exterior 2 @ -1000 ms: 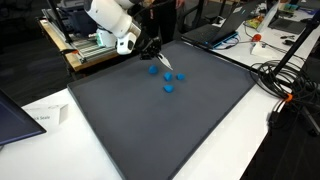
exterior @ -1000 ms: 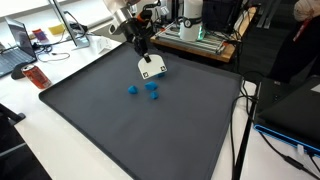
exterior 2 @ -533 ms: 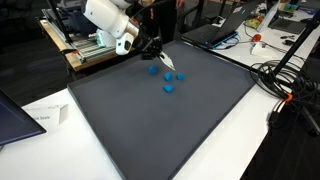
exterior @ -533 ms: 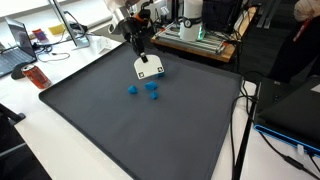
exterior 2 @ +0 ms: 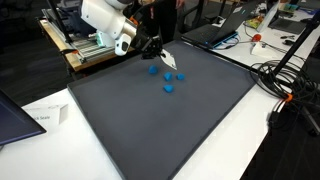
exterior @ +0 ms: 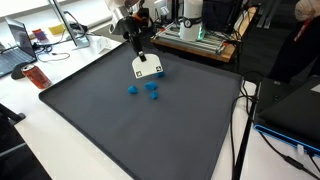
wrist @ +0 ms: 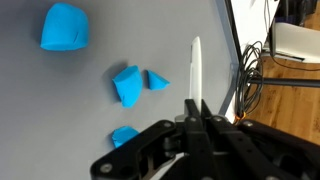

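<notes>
Over the dark mat [exterior: 130, 130], jaws clamp a white card [wrist: 195, 66], edge-on in the wrist view.

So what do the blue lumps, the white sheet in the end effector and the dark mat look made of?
Small blue lumps: matte, soft-edged, likely foam or clay. Thin white flat sheet: stiff, very thin edge-on, probably card or plastic. Dark grey table mat: dull, barely any sheen, rubber or fabric by its look.
</notes>
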`<control>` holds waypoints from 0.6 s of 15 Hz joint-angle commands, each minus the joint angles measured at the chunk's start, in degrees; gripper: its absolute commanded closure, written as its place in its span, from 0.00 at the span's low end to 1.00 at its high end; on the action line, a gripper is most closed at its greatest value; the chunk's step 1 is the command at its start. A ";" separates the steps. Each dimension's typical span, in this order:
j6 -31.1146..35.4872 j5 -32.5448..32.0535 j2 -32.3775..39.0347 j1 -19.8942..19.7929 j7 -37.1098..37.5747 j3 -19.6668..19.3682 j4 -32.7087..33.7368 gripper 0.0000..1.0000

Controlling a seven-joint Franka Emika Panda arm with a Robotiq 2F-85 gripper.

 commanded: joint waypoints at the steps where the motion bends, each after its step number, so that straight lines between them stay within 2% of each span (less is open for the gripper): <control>1: 0.40 2.57 -2.05 0.58 0.12 -0.66 -2.25 0.99; 5: 6.47 2.06 -5.31 2.57 3.47 -0.03 -5.05 0.99; 9: 17.58 -0.59 -10.59 6.13 11.10 1.66 -8.79 0.99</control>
